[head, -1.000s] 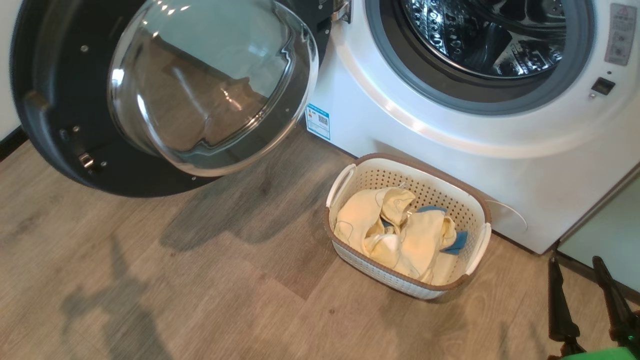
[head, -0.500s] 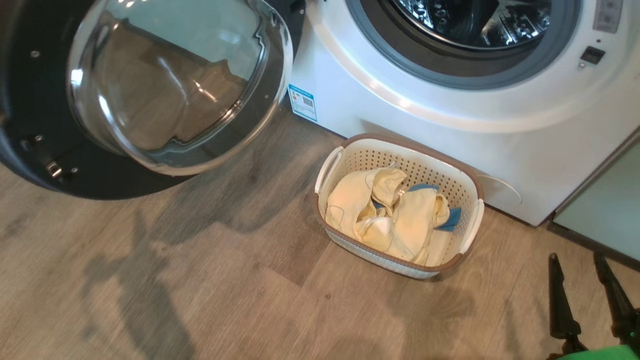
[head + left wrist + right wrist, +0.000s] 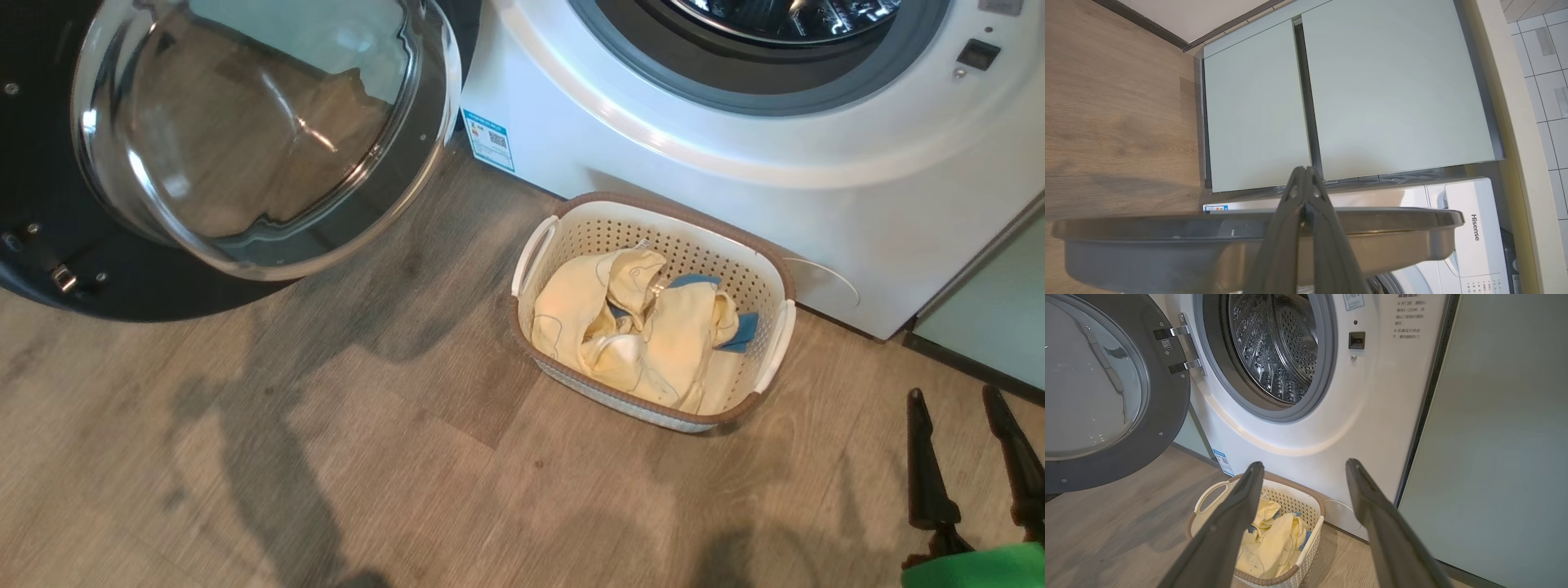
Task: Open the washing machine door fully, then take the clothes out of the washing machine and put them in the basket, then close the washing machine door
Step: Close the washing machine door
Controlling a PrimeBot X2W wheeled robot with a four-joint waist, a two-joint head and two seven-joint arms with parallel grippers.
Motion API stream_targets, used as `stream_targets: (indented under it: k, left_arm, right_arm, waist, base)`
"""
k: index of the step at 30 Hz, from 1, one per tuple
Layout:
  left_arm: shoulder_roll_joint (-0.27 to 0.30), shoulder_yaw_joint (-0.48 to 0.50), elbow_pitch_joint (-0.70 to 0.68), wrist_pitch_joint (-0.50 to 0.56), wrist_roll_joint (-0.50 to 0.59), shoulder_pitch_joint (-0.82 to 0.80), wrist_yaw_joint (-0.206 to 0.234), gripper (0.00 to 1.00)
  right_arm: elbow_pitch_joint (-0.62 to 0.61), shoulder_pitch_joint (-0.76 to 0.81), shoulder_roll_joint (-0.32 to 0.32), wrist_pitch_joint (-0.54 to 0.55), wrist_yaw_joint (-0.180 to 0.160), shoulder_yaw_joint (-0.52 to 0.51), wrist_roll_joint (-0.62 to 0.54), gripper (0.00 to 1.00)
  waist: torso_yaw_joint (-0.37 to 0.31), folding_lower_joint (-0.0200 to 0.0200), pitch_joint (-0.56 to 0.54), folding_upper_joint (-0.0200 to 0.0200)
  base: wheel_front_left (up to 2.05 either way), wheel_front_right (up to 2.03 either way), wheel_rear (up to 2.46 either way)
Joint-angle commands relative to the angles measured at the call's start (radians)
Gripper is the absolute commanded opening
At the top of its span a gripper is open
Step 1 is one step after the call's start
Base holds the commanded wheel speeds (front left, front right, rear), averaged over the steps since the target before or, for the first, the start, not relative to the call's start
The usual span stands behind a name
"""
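The washing machine door (image 3: pixel 245 139) is hanging wide open at the left. My left gripper (image 3: pixel 1303 168), fingers pressed together, is pointing across its edge. The clothes (image 3: pixel 637 327) are lying in the basket (image 3: pixel 702 249), just before the washing machine (image 3: pixel 694 139). My right gripper (image 3: pixel 953 394) is hanging empty, fingers spread apart.

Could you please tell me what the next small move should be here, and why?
Probably press the shut left gripper against the edge of the washing machine door, which stands wide open, and start swinging it closed: the clothes already lie in the basket, and what shows of the drum looks empty.
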Motion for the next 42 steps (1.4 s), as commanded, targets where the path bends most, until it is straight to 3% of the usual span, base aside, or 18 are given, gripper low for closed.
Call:
stream_targets:
  k: [1, 16, 34, 42]
  left_arm:
    - [0.064, 0.019, -0.040, 0.006, 0.011, -0.008, 0.006, 0.00]
    - [0.045, 0.001, -0.094, 0.047, 0.014, 0.018, 0.014, 0.00]
    - [0.010, -0.003, -0.236, 0.229, -0.069, 0.106, 0.048, 0.00]
    - [-0.009, -0.002, -0.334, 0.308, -0.110, 0.159, 0.037, 0.00]
  right_arm:
    - [-0.031, -0.028, -0.019, -0.007, -0.003, 0.020, -0.007, 1.00]
    - [-0.032, -0.039, -0.022, -0.007, -0.003, 0.021, -0.004, 1.00]
    - [-0.027, -0.037, -0.019, -0.007, -0.003, 0.016, -0.011, 1.00]
    - [-0.026, -0.035, -0.017, -0.007, -0.003, 0.008, -0.009, 1.00]
  waist:
    - [0.001, 0.0000, 0.002, 0.0000]
    - [0.010, 0.0000, 0.007, 0.0000]
    - [0.028, 0.0000, -0.005, 0.0000]
    - [0.039, 0.0000, -0.010, 0.0000]
  base:
    - [0.00, 0.00, 0.00]
    - [0.00, 0.00, 0.00]
    - [0.00, 0.00, 0.00]
    - [0.00, 0.00, 0.00]
